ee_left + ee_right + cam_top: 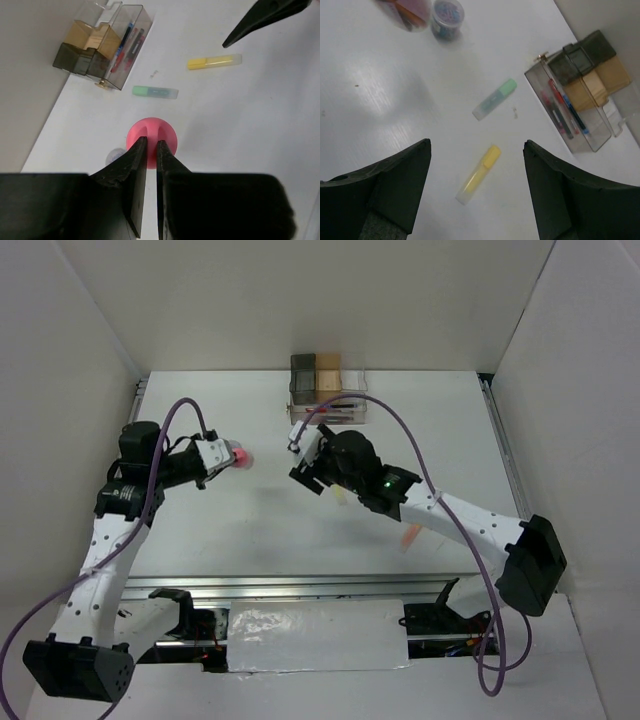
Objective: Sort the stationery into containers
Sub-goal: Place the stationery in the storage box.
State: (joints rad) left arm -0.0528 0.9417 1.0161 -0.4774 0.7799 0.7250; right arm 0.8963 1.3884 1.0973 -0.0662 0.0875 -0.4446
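My left gripper [228, 455] [150, 143] is shut on the pink stubby cylinder [241, 456] [152, 131] at the left of the table. The purple round pot [115, 155] [447, 17] stands on the table just beside it. My right gripper [304, 458] [477, 144] is open and empty, above the yellow marker [479, 175] [215, 61]. The green marker [495, 99] [155, 92] lies between that marker and the containers. The dark grey box [302, 373] [74, 57] and tan box [328, 373] [92, 37] join the clear tray [342, 406] [592, 142], which holds red, black and blue pens [562, 112].
An orange marker [410, 536] lies right of centre, beside the right arm. White walls enclose the table on the left, back and right. A metal rail [300, 585] runs along the near edge.
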